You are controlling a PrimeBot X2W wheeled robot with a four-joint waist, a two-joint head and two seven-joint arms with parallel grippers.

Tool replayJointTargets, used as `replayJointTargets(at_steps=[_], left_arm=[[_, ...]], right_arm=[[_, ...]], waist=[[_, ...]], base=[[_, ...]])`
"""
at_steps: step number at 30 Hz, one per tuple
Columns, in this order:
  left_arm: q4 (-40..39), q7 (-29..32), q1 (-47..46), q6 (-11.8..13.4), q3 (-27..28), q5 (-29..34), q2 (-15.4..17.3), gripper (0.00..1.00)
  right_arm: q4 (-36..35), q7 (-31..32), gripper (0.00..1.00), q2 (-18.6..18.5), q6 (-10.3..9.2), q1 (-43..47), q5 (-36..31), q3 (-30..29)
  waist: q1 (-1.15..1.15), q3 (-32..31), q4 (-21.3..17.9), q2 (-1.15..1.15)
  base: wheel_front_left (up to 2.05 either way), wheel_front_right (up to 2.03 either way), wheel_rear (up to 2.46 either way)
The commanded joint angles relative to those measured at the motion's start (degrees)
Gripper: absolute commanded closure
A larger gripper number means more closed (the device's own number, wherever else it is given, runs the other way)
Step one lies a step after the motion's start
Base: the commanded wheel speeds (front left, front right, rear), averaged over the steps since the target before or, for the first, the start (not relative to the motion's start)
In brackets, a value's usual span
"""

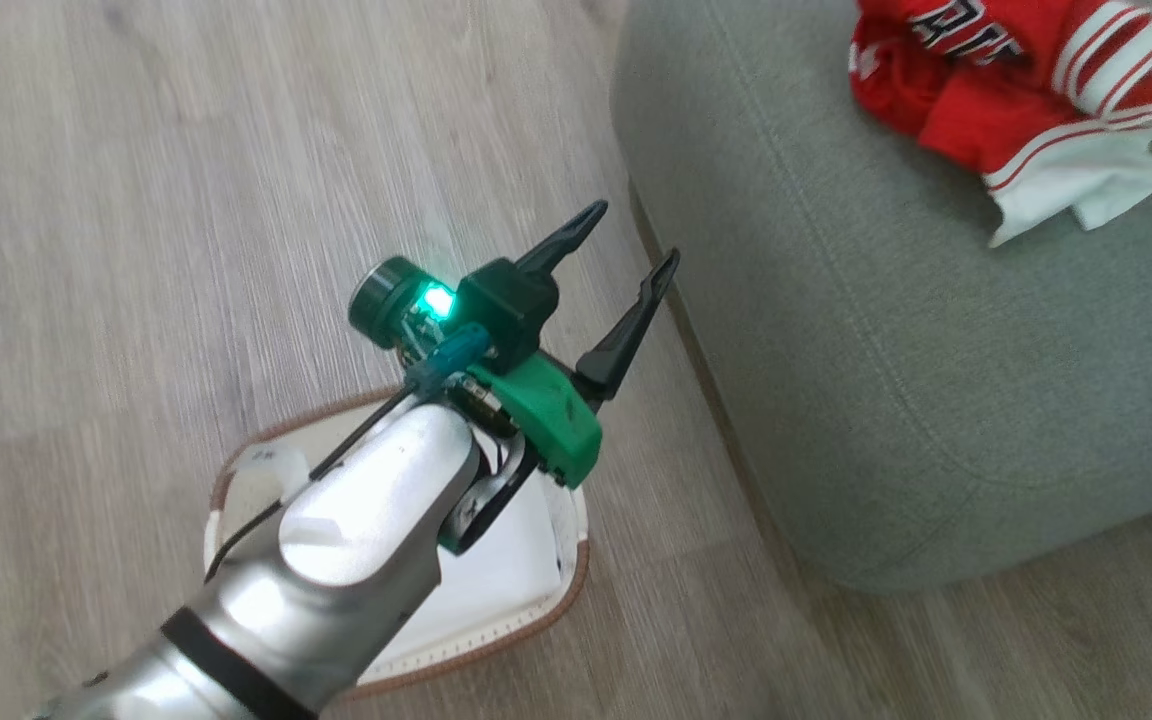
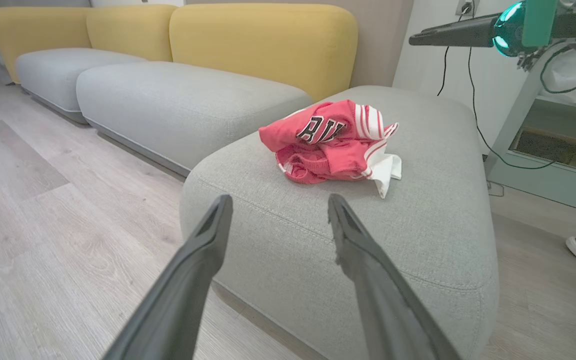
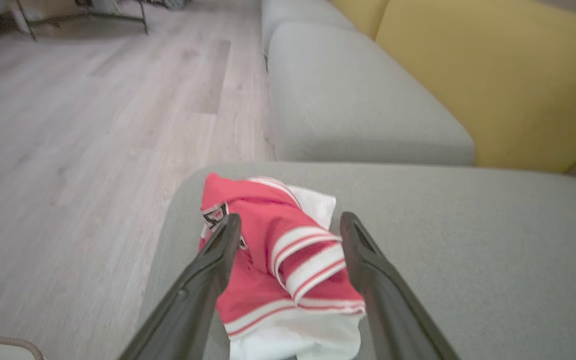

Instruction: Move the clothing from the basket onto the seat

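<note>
On the seat (image 1: 836,350) the clothing (image 1: 996,110) is lying bundled, apparently delivered, so the left tool (image 1: 636,232) and right tool (image 3: 290,217) are hovering released, grasping nothing.

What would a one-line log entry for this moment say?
clothing heaped on seat | basket on floor | left gripper open, holding nothing | right gripper open off to the side of clothing

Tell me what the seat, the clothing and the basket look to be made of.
Seat: woven upholstery fabric, matte grey-green; a fine weave and a stitched seam show.
Clothing: thin sports fabric, probably synthetic, red with white trim; it lies crumpled in soft folds.
Basket: probably moulded plastic, smooth cream, with small holes near the edge; the brown rim looks woven, but its material is unclear.
</note>
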Motion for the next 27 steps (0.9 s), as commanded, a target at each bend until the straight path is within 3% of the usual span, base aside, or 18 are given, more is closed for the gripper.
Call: replayJointTargets(at_steps=[1, 9, 14, 20, 21, 27], left_arm=[[-2.2, -0.5, -0.8, 0.3, 2.2, -0.3, 1.2, 0.0], [-5.3, -1.0, 2.8, 1.7, 3.0, -1.7, 2.9, 0.0], [-7.6, -1.2, 4.9, 3.1, 3.9, -2.3, 4.1, 0.0], [-10.2, -1.6, 8.2, 5.2, 6.1, -3.5, 6.3, 0.0], [-10.2, -1.6, 8.2, 5.2, 6.1, -3.5, 6.3, 0.0], [-12.0, -1.9, 12.2, 7.6, 9.3, -5.2, 9.1, 0.0]], right_arm=[[-1.3, -1.8, 0.0, -2.7, -0.02, 2.2, 0.4, 0.3], [-8.1, -6.9, 0.0, -6.2, -0.02, 4.0, 1.9, -2.3], [-13.6, -7.1, 0.0, -6.6, -0.02, 8.7, -1.9, -13.3], [-21.3, -7.1, 0.0, -3.2, -0.02, 22.5, -10.6, -29.7], [-21.3, -7.1, 0.0, -3.2, -0.02, 22.5, -10.6, -29.7], [-27.8, -7.1, 0.0, 3.8, -0.02, 36.9, -18.4, -42.3]], waist=[[0.0, -2.8, -0.3, 0.0], [0.0, -7.0, 1.9, 0.0], [0.0, -8.9, 4.3, 0.0], [0.0, -11.3, 8.1, 0.0], [0.0, -11.3, 8.1, 0.0], [0.0, -13.5, 11.7, 0.0]], base=[[0.0, 0.0, 0.0], [0.0, 0.0, 0.0], [0.0, 0.0, 0.0], [0.0, 0.0, 0.0], [0.0, 0.0, 0.0], [0.0, 0.0, 0.0]])
